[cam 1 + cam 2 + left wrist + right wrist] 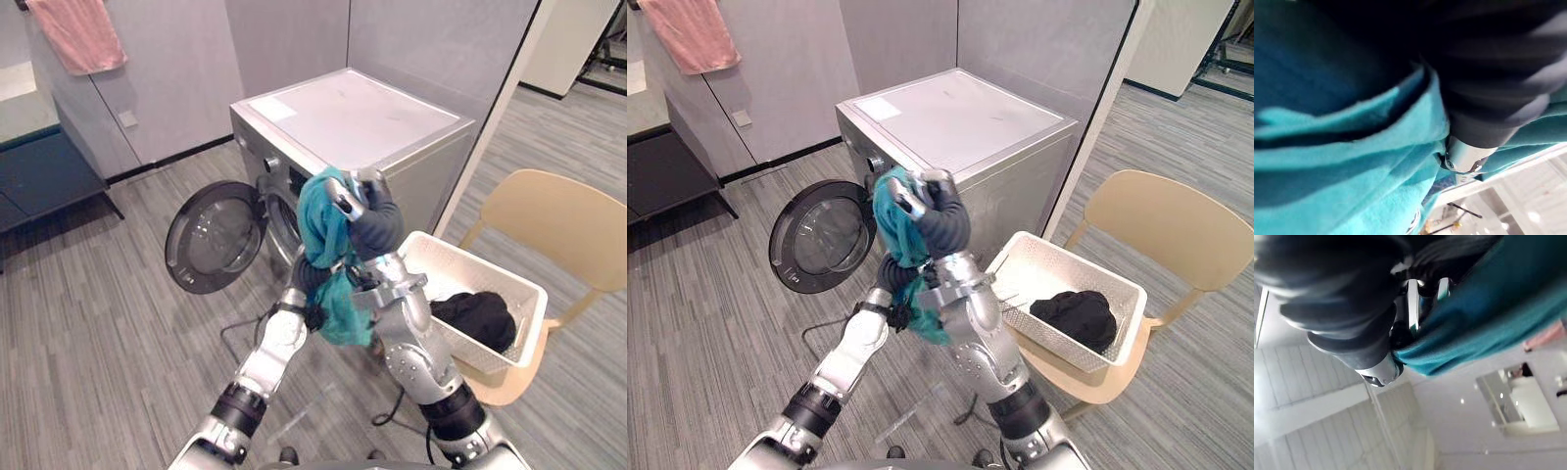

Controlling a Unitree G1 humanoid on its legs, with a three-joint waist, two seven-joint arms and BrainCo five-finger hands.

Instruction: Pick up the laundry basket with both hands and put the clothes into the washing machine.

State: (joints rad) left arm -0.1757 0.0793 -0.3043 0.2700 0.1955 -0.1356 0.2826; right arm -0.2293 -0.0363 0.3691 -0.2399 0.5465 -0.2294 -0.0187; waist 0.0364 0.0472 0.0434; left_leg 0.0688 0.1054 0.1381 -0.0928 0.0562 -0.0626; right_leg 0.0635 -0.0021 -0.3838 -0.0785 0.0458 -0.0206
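On grey plank floor (98, 323), by grey partitions (176, 78): open-doored washing machine (362, 122). Right hand (357, 196) grasps teal cloth (321, 223); left hand (311, 277) grips it too.

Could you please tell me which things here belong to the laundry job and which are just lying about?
Job: teal garment in both hands; washing machine, its door open; laundry basket; black clothes in it.
Just about: pink towel; tan chair under the basket; dark bench.
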